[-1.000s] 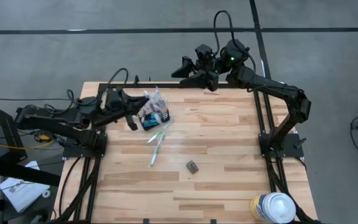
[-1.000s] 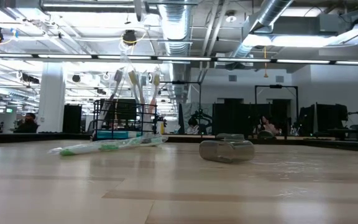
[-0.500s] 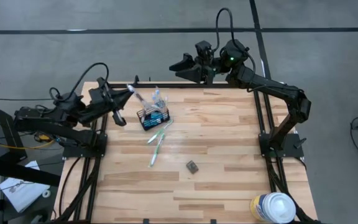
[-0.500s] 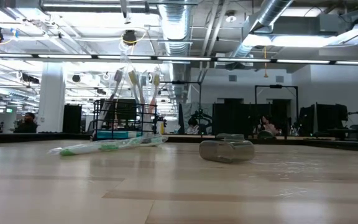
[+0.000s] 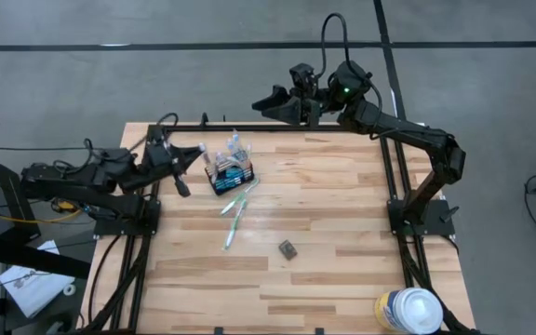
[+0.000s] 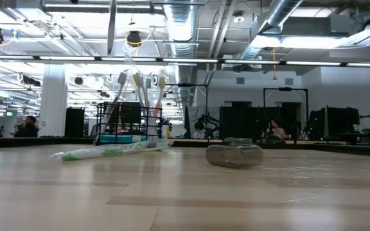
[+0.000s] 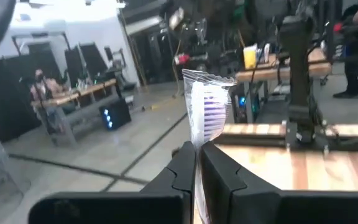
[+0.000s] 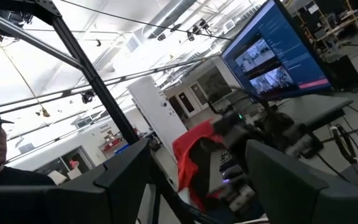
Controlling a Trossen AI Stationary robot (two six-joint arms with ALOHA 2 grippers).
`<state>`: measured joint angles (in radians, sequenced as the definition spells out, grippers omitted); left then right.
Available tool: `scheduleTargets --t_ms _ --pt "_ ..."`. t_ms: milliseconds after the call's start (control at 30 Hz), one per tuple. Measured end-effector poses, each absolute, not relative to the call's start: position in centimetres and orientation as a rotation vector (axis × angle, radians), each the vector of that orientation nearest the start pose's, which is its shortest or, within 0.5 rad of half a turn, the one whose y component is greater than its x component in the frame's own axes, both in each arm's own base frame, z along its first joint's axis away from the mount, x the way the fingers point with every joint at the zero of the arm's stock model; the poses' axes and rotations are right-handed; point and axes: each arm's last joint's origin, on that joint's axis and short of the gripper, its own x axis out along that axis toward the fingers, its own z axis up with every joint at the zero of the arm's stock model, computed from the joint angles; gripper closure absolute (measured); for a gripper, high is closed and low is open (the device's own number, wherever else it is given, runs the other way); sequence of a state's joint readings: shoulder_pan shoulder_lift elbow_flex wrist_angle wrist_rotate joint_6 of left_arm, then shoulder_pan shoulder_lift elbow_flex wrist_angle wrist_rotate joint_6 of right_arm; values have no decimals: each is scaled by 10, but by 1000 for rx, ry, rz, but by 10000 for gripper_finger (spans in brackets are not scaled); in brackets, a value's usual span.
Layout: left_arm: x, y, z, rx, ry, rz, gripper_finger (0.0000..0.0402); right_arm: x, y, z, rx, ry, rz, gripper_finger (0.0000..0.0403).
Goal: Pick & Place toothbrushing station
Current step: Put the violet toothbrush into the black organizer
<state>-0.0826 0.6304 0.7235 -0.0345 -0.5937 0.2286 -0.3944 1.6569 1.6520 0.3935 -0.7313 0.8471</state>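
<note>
At the far left of the table, the left gripper [image 5: 194, 152] is clenched on a wrapped toothbrush [image 7: 205, 115], held aloft just left of the black mesh caddy [image 5: 230, 175], presumably for insertion among the brushes standing there. Two wrapped green toothbrushes [image 5: 238, 207] are left lying just near of the caddy, probably awaiting their turn. Further right, a small dark block [image 5: 288, 248] is seen. The right gripper [image 5: 266, 100] is parked beyond the far edge, jaws released and empty.
</note>
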Motion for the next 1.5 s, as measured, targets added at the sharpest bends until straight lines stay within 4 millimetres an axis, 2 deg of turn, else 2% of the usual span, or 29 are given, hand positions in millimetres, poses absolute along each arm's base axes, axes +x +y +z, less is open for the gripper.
scheduleTargets --t_ms 233,567,867,1267,1500 --pt "144 5 304 161 92 552 396 353 -120 456 647 -132 448 147" --pt "141 20 268 180 163 664 396 357 -111 452 695 -93 437 147" --pt "133 33 261 139 54 717 396 361 -100 451 710 -88 440 147" --pt "137 47 254 153 101 702 396 364 -91 451 714 -81 459 147" --pt "135 53 220 90 48 715 396 365 -87 451 718 -71 470 147"
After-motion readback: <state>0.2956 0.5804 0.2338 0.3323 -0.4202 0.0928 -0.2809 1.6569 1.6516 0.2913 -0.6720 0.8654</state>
